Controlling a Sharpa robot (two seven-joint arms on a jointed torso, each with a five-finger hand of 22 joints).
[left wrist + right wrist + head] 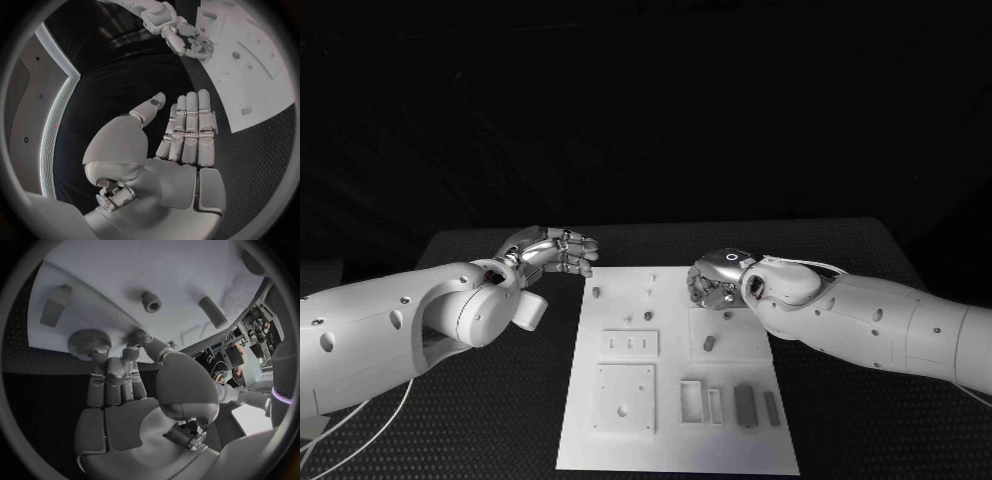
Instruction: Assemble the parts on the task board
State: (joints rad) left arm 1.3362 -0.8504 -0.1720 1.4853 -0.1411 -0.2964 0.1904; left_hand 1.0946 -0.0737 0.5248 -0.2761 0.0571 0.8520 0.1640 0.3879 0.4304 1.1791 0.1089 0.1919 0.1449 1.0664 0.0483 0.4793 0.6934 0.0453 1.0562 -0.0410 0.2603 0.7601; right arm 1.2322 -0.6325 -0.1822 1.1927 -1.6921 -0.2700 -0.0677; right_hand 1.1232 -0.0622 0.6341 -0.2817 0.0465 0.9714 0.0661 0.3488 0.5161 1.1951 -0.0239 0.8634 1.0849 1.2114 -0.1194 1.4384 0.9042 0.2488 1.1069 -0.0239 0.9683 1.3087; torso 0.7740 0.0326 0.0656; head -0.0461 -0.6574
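While right hand (pixel 125 405) hovers, round part (pixel 89 341) touching fingers (pixel 100 357)

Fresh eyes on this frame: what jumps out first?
The white task board in the middle of the black table, with small grey parts towards its far edge. The right hand reaches over the board's far end, fingertips at a round knurled part; the left hand hovers beside the board, holding nothing.

black table (pixel 473 420); white task board (pixel 675 445) flat at its middle.
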